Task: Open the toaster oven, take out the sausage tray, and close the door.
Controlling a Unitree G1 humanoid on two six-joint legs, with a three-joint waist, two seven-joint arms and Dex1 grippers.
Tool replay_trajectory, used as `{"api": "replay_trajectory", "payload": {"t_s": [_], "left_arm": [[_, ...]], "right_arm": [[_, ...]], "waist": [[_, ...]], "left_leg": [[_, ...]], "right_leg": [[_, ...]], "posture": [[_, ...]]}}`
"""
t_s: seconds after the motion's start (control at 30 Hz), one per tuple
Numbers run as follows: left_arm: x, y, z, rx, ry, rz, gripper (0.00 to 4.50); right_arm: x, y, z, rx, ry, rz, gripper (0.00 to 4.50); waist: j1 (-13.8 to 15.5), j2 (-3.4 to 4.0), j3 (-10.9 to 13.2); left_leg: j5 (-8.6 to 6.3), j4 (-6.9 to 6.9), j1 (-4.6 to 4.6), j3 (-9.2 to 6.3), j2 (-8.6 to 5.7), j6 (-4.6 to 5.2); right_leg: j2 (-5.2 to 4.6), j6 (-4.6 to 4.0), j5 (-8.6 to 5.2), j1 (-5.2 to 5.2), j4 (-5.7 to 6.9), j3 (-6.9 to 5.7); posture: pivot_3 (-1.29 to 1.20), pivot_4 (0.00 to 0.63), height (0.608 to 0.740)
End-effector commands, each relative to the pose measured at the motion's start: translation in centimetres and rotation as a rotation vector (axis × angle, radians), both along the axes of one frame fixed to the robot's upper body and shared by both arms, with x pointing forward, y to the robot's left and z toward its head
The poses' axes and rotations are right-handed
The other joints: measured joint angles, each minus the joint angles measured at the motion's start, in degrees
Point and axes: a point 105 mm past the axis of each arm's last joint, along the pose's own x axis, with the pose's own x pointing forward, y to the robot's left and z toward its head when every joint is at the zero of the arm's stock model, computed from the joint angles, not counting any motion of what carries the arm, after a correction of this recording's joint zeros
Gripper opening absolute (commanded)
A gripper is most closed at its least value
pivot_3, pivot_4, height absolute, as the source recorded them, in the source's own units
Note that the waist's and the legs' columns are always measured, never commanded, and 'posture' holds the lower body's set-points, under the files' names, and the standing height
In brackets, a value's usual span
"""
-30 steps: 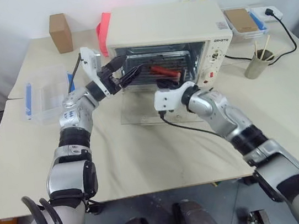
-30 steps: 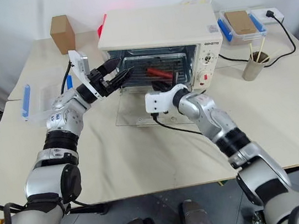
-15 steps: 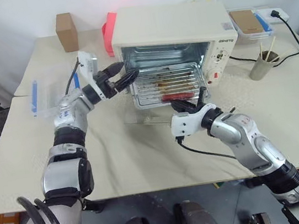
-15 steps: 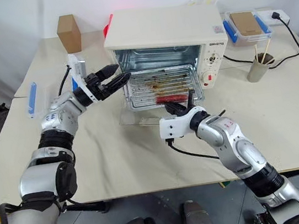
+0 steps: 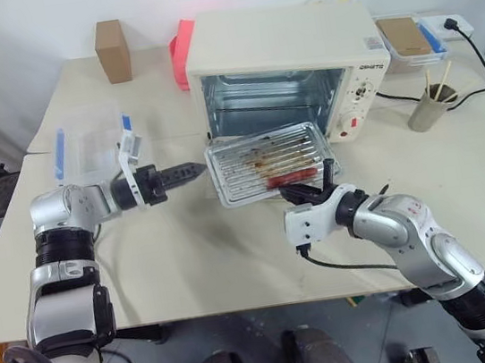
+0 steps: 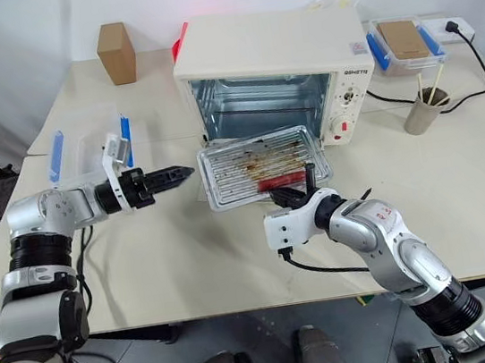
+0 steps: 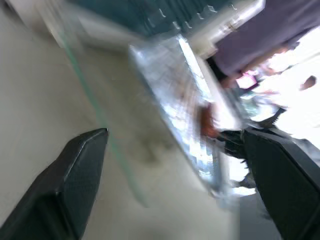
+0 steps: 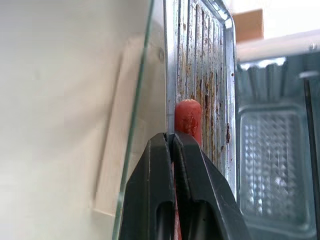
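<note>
Pulled clear of the oven cavity since a second ago, the shallow silver metal sausage tray (image 5: 265, 165) with rounded corners, a ribbed floor and brown grease streaks now sits out in front, over the lowered glass door (image 8: 134, 112), with one glossy red sausage (image 5: 290, 177) lying along its near edge. Behind it the boxy cream-white toaster oven (image 5: 286, 71) stands open, its bright ribbed metal interior bare, dial knobs and a small red light on the right panel.

Everything rests on a smooth pale beige table (image 5: 190, 261) against a plain white wall. To the left sits a clear plastic box with blue clips (image 5: 88, 144); a small brown cardboard block (image 5: 112, 51) stands upright at the back, and a red object (image 5: 177, 53) leans beside the oven. To the right are a second clear box holding a brown slab (image 5: 406, 36), a grey cup of wooden sticks (image 5: 429, 104) and a black power cable (image 5: 476, 58).

The right gripper (image 8: 172, 142) has its two black fingers pinched together on the tray's near rim, right by the sausage's end. The left gripper (image 5: 188, 170) has drawn back to the left of the tray; its wrist view is blurred, but its fingers (image 7: 82, 165) appear spread wide, holding nothing.
</note>
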Motion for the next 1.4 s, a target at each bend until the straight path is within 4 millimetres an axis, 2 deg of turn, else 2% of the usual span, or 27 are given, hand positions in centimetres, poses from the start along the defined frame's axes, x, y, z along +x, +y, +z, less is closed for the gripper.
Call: {"api": "replay_trajectory", "payload": {"t_s": [0.03, 0.2, 0.27, 0.33, 0.7, 0.77, 0.83, 0.93, 1.07, 1.1, 1.13, 1.2, 1.3, 1.4], "left_arm": [[-1.0, -0.9, 1.4, -0.086, 0.032, -0.022, 4.50], [-1.8, -1.8, 0.7, -0.111, 0.109, -0.018, 4.50], [-1.7, -2.1, 0.7, -0.139, 0.130, 0.004, 4.11], [-1.7, -2.3, 0.7, -0.165, 0.147, 0.015, 3.61], [-1.8, -2.7, 0.1, -0.244, 0.223, 0.071, 0.12], [-1.9, -2.8, 0.0, -0.256, 0.231, 0.069, 0.02], [-2.2, -2.7, -0.4, -0.244, 0.239, 0.064, 0.02], [-2.1, -2.1, -0.7, -0.275, 0.288, 0.074, 0.00], [-2.3, -1.1, -0.7, -0.324, 0.336, 0.070, 0.00], [-2.4, -0.8, -0.8, -0.328, 0.344, 0.078, 0.00], [-2.5, -0.3, -1.0, -0.328, 0.351, 0.087, 0.00], [-2.9, 0.6, -1.3, -0.327, 0.363, 0.109, 0.00], [-4.1, 2.7, -1.7, -0.339, 0.362, 0.144, 0.00], [-5.7, 5.5, -2.1, -0.346, 0.348, 0.212, 0.00]], "right_arm": [[-0.7, 0.6, 2.2, 0.014, -0.071, 0.054, 0.02], [-0.5, 0.9, 2.3, 0.014, -0.068, 0.068, 0.02], [-0.5, 1.3, 2.4, 0.014, -0.071, 0.080, 0.00], [-0.7, 1.5, 2.4, 0.016, -0.068, 0.092, 0.00], [-1.0, 1.8, 2.0, 0.031, -0.021, 0.121, 0.00], [-1.2, 1.7, 1.8, 0.012, -0.001, 0.130, 0.00], [-1.5, 1.7, 1.7, 0.096, 0.092, 0.127, 0.00], [-1.7, 1.6, 1.9, 0.065, 0.089, 0.143, 0.66], [-2.5, 0.7, 2.4, 0.087, 0.112, 0.169, 1.99], [-2.8, 0.5, 2.4, 0.109, 0.131, 0.179, 2.15], [-3.1, 0.2, 2.5, 0.151, 0.157, 0.181, 2.58], [-3.6, -0.7, 2.8, 0.244, 0.224, 0.185, 3.15], [-4.1, -3.0, 3.5, 0.390, 0.270, 0.178, 3.15], [-4.6, -5.8, 3.2, 0.565, 0.385, 0.155, 2.13]], "waist": [[0.3, 0.00, 0.0], [0.4, 0.00, 0.0], [0.4, -0.01, 0.0], [0.5, -0.01, 0.0], [0.5, -0.02, 0.0], [0.5, -0.03, 0.0], [0.5, -0.03, 0.0], [0.5, -0.04, 0.0], [0.5, -0.05, 0.0], [0.6, -0.05, 0.0], [0.6, -0.05, 0.0], [0.5, -0.05, 0.0], [0.4, -0.05, 0.0], [0.5, -0.06, 0.0]], "left_leg": [[0.00, 0.01, 0.01, 0.00, 0.00, 0.00], [0.00, 0.03, 0.03, 0.02, -0.02, 0.00], [0.00, 0.02, 0.06, 0.03, -0.01, 0.00], [0.01, 0.04, 0.06, 0.02, -0.02, -0.01], [0.01, 0.04, 0.08, 0.03, -0.06, -0.02], [0.01, 0.04, 0.10, 0.03, -0.06, -0.03], [0.01, 0.04, 0.10, 0.03, -0.07, -0.03], [0.02, 0.04, 0.12, 0.02, -0.07, -0.04], [0.02, 0.04, 0.14, 0.01, -0.08, -0.05], [0.02, 0.04, 0.16, 0.00, -0.08, -0.05], [0.02, 0.04, 0.16, 0.00, -0.08, -0.05], [0.02, 0.03, 0.18, -0.01, -0.08, -0.05], [0.02, 0.02, 0.20, -0.01, -0.07, -0.05], [0.02, 0.02, 0.23, -0.03, -0.06, -0.05]], "right_leg": [[0.00, 0.00, 0.00, 0.00, 0.00, 0.02], [-0.01, 0.00, 0.00, 0.00, 0.01, 0.03], [0.00, 0.00, 0.00, 0.00, 0.03, 0.04], [0.00, 0.00, 0.00, 0.00, 0.01, 0.03], [-0.01, 0.00, 0.00, 0.00, 0.03, 0.05], [0.00, 0.00, 0.00, 0.00, 0.02, 0.05], [-0.01, 0.00, 0.00, 0.00, 0.02, 0.06], [-0.01, 0.00, 0.00, 0.01, 0.04, 0.06], [-0.04, 0.00, 0.00, 0.01, 0.05, 0.06], [-0.04, 0.00, 0.00, 0.02, 0.06, 0.06], [-0.05, 0.00, 0.00, 0.02, 0.06, 0.06], [-0.05, 0.00, 0.00, 0.03, 0.07, 0.05], [-0.05, 0.00, 0.00, 0.03, 0.09, 0.07], [-0.05, 0.00, 0.00, 0.07, 0.08, 0.08]], "posture": [[0.00, 0.150, 0.740], [0.00, 0.150, 0.740], [0.00, 0.150, 0.740], [0.00, 0.150, 0.740], [0.00, 0.150, 0.740], [0.00, 0.150, 0.740], [0.00, 0.150, 0.740], [0.00, 0.150, 0.740], [0.00, 0.150, 0.740], [0.00, 0.150, 0.740], [0.00, 0.150, 0.740], [0.00, 0.150, 0.740], [0.00, 0.150, 0.740], [0.00, 0.150, 0.740]]}}
